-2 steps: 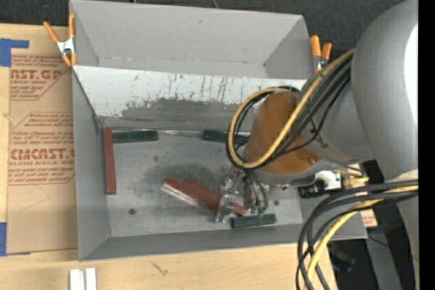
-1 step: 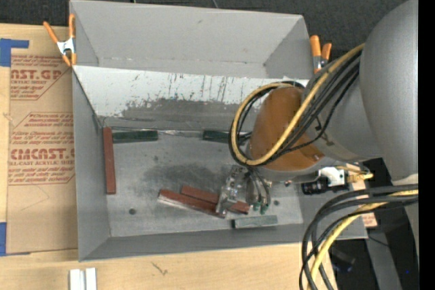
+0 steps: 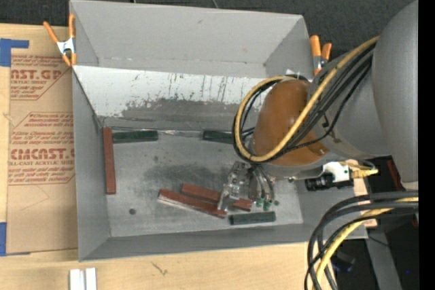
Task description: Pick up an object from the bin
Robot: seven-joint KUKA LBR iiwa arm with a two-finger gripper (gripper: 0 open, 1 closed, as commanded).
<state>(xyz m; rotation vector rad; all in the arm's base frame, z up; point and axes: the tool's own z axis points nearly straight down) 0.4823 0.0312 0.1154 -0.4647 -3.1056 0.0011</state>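
bin [image 3: 190, 37] holds three green sticks [image 3: 134, 136], perhaps four red-brown sticks [image 3: 109, 161]; gripper [image 3: 246, 192] opening unclear.

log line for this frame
place: grey metal bin, front right | end effector: low over right end of heaped red-brown flat bars | nearest other: dark green flat bar | grasp: cannot tell

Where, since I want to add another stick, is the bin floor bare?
The floor's middle is bare, between the red-brown stick by the left wall, the dark green sticks at the back and the heap of red-brown sticks in front. The near-left corner is free too. Crowded: near right, where the gripper hangs over the heap and a dark green stick.
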